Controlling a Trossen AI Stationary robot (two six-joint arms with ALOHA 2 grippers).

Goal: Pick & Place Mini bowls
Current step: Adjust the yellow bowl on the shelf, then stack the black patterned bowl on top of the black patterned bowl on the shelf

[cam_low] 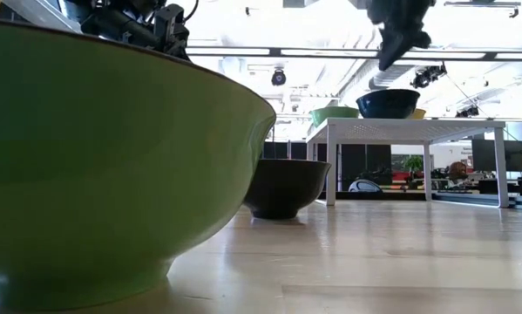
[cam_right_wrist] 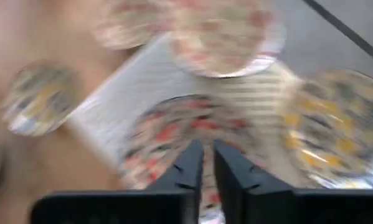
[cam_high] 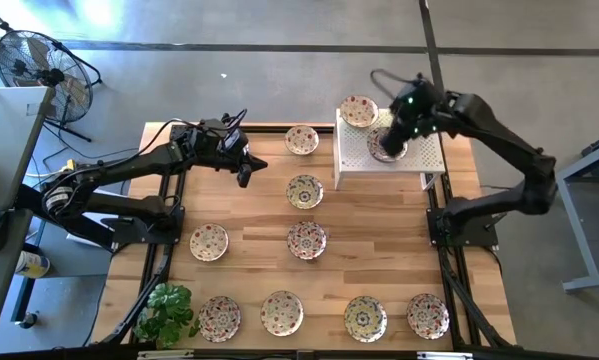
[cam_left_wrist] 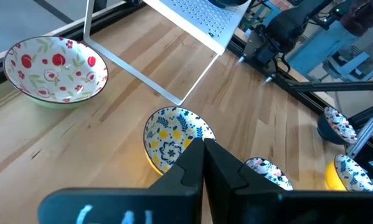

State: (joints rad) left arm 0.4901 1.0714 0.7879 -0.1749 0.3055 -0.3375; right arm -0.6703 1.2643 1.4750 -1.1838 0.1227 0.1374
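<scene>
Two mini bowls sit on the white stand at one o'clock, eight remain on the bench; right end effector and left end effector both pressed together, empty.

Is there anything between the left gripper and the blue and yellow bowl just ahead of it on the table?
Nothing visible. The left gripper hangs with its fingers together above bare wood, and the blue and yellow bowl sits just beyond its tips, clear of the white stand's leg.

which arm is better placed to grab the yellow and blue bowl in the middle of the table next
Left. The left pincer hovers just beside that yellow and blue bowl, which shows right ahead of its fingers in its wrist view. The right pincer is busy over the white stand, above a bowl there.
</scene>
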